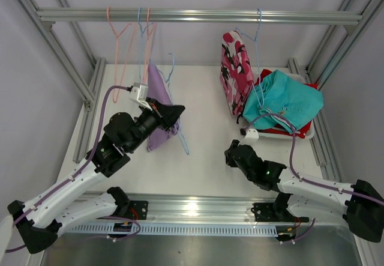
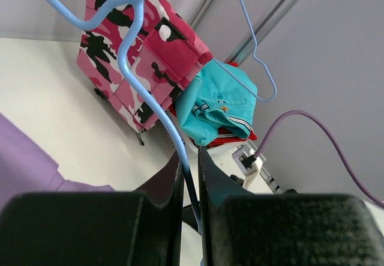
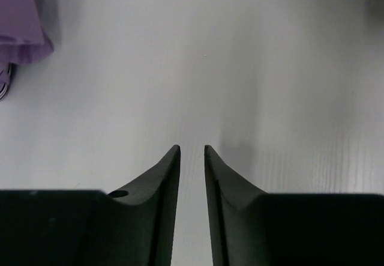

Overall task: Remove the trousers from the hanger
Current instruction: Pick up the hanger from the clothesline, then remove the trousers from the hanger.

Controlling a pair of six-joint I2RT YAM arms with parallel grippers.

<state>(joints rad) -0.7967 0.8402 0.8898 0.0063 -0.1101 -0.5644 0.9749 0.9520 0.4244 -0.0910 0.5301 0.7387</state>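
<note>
left gripper (image 2: 189, 158) clamps the blue hanger (image 2: 144, 92) bearing the lilac trousers (image 1: 157, 86) beneath the rail (image 1: 198, 15); right gripper (image 3: 192, 149) hovers slightly parted, empty. next, likely: right grasps the cloth, pulls it free.

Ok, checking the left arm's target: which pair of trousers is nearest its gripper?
The lilac pair, right beside the left gripper; the pink camouflage pair, teal pair and red pair are all on the right side.
</note>
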